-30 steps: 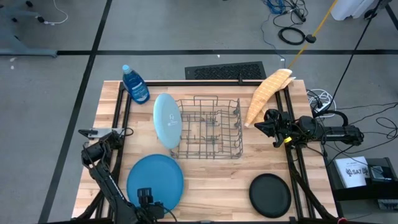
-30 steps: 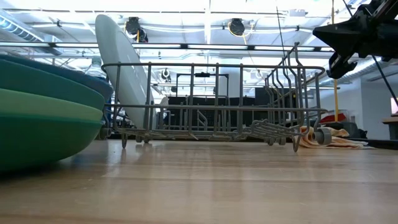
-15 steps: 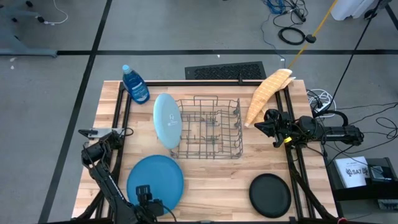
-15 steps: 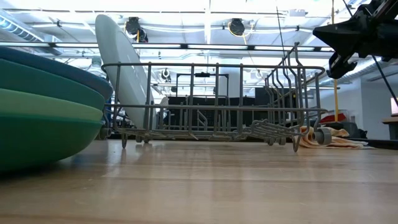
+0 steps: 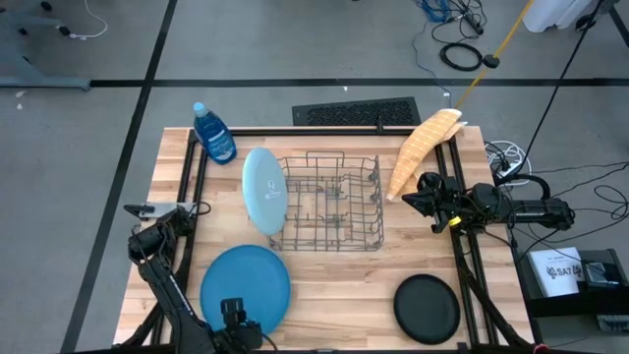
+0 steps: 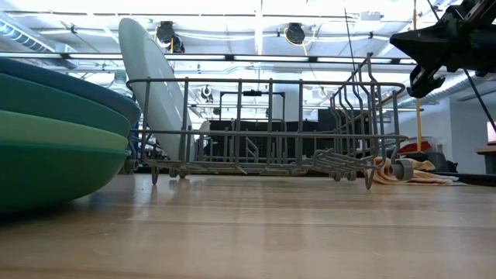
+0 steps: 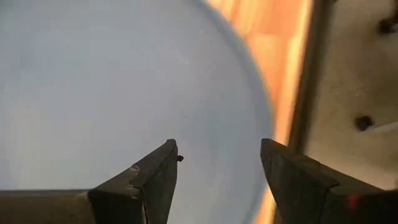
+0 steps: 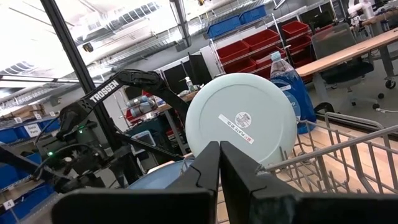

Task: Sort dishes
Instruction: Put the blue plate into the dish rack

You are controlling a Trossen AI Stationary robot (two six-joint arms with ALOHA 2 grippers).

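**A:** Starting at the left of the counter (image 5: 324, 285): the left pincer (image 5: 234, 317) sits at the near edge, about seven o'clock from the wire rack (image 5: 329, 202), poised over the near rim of the blue plate (image 5: 246, 283). In its wrist view the two fingers stand parted, nothing between them, with the plate's pale face filling the space ahead.

**B:** So which way does the plate lie from it?

**A:** Directly under and ahead, toward twelve o'clock. That plate tops a stack; the low view shows teal and green plates (image 6: 46, 147) beneath it. Lying flat, the stack offers only its rim, which from the wrist view runs off past the right-hand finger.

**B:** And moving rightward?

**A:** The light blue plate (image 5: 263, 190) stands on edge against the rack's left end, at roughly twelve o'clock from the left pincer. Its face looks toward three o'clock, and its disc runs along the twelve-to-six line.

**B:** Then the far side?

**A:** The black plate (image 5: 427, 307) lies flat at about five o'clock from the rack. The right pincer (image 5: 408, 199) hangs off the rack's right end, raised above the counter, fingers pressed together and holding nothing, pointing toward nine o'clock.

**B:** Which arm is nearer the stack?

**A:** The left one, plainly; I'd judge the next pick is its own. The right arm is well apart from the stack, and the black plate sits toward six o'clock from it.
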